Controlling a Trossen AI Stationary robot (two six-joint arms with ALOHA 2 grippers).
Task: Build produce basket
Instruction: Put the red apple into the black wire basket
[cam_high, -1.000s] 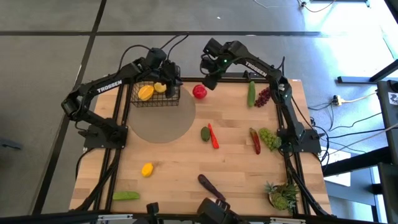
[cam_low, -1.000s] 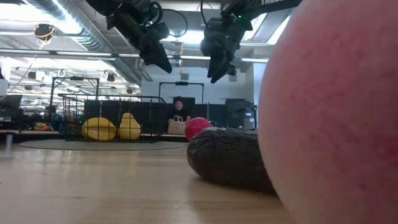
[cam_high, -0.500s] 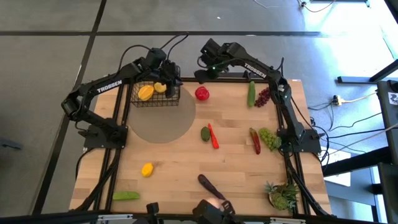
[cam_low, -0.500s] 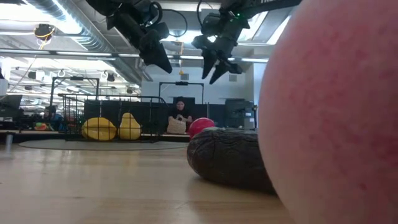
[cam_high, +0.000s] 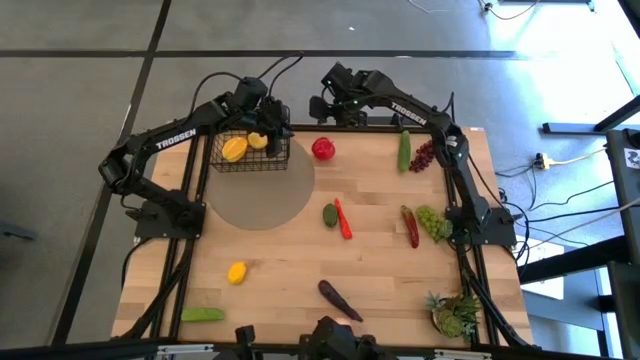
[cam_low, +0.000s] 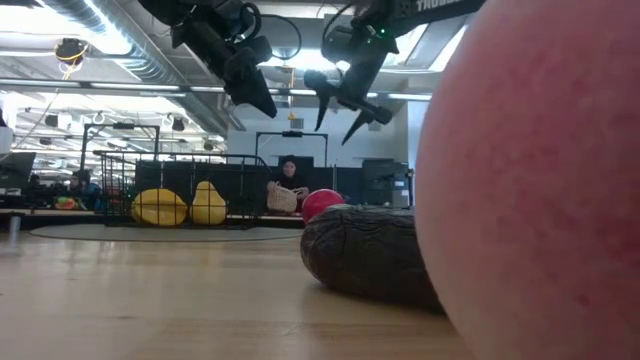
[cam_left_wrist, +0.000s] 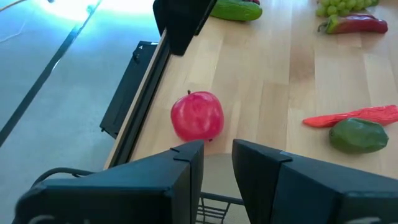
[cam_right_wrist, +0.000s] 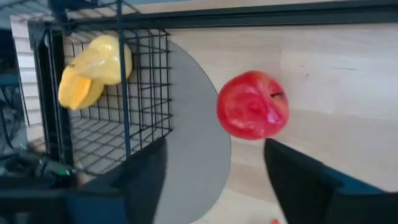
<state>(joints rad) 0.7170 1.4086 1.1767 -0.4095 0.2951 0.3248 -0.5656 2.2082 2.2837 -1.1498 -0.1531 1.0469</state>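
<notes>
The basket (cam_high: 249, 151) stands at the far left corner of the bench (cam_high: 300, 270), on the far edge of a grey round mat (cam_high: 262, 195). It holds two pieces of produce: an orange-yellow star fruit (cam_high: 233, 149) and a lemon (cam_high: 258, 141).

The red apple (cam_high: 322, 149) lies on the bench near the far edge, just beside the basket's right side and apart from it.

The right gripper (cam_high: 318, 107) hangs in the air just beyond the far edge, above and behind the apple. Its fingers (cam_low: 352, 127) are spread wide and hold nothing. In the right wrist view the apple sits between the two fingers, with the basket to one side.

The left gripper (cam_high: 272, 118) hovers over the far right corner of the basket. Its fingers are nearly together, with only a narrow gap, and hold nothing.

Step in hand, by judgement: approach to the apple for pick-up by the right arm.

Next move, by judgement:
1. Lower the right gripper until the fingers straddle the apple.
2. Close on the widest part; a round, smooth fruit may roll toward the bench edge if struck off-centre.
3. Lift clear of the basket rim before moving across, keeping clear of the left gripper.

Other produce is spread over the rest of the bench, so the task is at an early stage.
</notes>
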